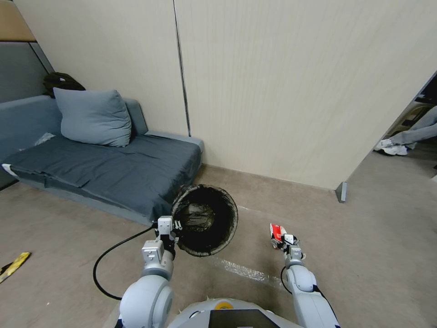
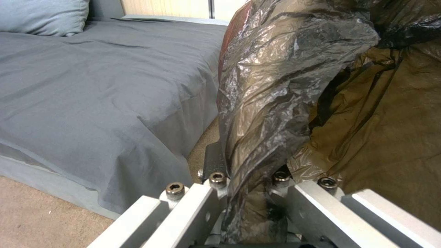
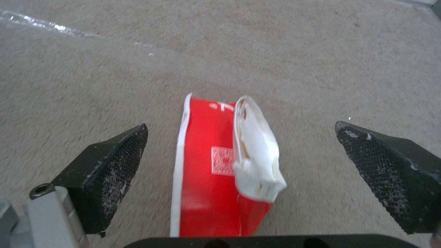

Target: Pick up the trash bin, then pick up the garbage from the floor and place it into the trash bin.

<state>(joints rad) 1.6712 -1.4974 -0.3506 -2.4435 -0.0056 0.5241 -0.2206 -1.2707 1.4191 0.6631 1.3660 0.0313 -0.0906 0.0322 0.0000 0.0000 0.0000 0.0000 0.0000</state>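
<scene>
The trash bin (image 1: 205,218), lined with a black bag, hangs tilted above the floor beside the sofa, its mouth facing me. My left gripper (image 1: 169,226) is shut on its left rim; the left wrist view shows the crinkled liner (image 2: 271,96) pinched between the jaws. A red-and-white wrapper, one piece of garbage (image 1: 276,231), lies on the carpet to the right. My right gripper (image 1: 283,240) is low over it and open. In the right wrist view the wrapper (image 3: 220,172) lies between the two black fingertips (image 3: 115,165), untouched by either.
A grey sofa (image 1: 104,168) with a pillow stands at the left against the wall, close to the bin. A yellow scrap (image 1: 14,265) lies on the floor at far left. A black cable (image 1: 109,255) loops by my left arm. A wall corner (image 1: 341,191) is at right.
</scene>
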